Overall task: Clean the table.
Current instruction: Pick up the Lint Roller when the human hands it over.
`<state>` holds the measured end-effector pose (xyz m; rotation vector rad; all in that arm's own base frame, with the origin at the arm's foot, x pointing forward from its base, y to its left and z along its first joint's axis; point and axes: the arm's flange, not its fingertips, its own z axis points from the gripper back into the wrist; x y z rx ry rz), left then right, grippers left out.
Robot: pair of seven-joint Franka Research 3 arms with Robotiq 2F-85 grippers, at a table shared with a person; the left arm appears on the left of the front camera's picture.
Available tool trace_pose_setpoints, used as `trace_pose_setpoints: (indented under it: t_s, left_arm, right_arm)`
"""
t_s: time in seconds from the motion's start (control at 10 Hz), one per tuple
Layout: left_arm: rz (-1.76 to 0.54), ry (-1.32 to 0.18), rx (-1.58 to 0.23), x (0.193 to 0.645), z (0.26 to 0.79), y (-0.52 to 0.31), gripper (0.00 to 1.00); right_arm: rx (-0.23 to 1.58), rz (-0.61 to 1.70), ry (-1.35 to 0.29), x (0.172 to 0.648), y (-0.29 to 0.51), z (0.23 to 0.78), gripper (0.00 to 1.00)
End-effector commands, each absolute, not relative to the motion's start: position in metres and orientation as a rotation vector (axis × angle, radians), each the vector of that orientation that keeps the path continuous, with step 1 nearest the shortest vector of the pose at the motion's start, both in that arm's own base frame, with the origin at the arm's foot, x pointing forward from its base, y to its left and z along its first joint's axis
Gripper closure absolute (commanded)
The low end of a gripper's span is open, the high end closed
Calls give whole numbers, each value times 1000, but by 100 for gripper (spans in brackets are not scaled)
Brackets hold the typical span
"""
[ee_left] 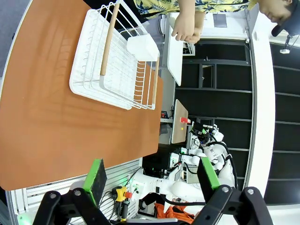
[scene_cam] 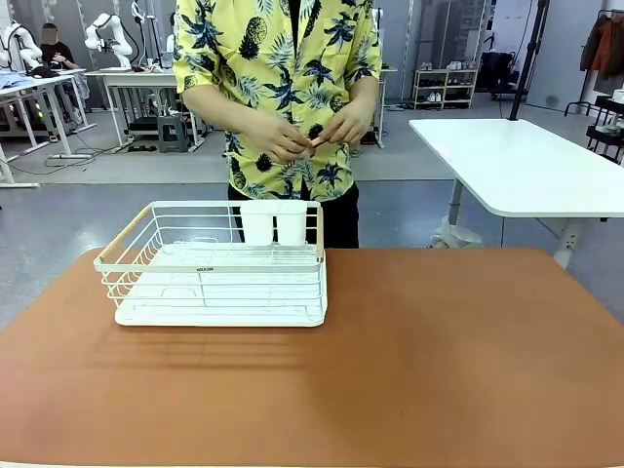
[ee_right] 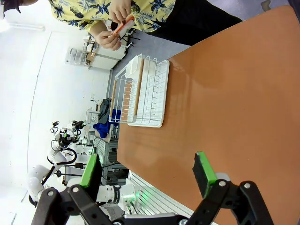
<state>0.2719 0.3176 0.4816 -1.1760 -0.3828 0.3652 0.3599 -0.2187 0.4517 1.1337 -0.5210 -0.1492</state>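
Observation:
The reddish-brown table spreads across the front view. In the left wrist view the table lies at the left, and my left gripper stands open above its near edge with nothing between the green pads. My right gripper is open too, raised over the table, and holds nothing. A person in a yellow patterned shirt stands at the far side and holds a small orange object in both hands, also seen as the orange object in the right wrist view.
A white wire dish rack with wooden handles and a white cup holder stands on the table's far left part. The rack and rack show in both wrist views. A white-topped table stands behind at the right.

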Motion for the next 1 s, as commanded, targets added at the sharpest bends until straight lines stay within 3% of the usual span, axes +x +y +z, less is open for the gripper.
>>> trace_pose_setpoints:
  t_s: [0.0,0.9]
  left_arm:
    - [355,-399,-1180,269,481,318,0]
    - [355,-399,-1180,269,481,318,0]
  right_arm:
    - [1138,-147,-527,359,-219,454,0]
    - [1138,-147,-527,359,-219,454,0]
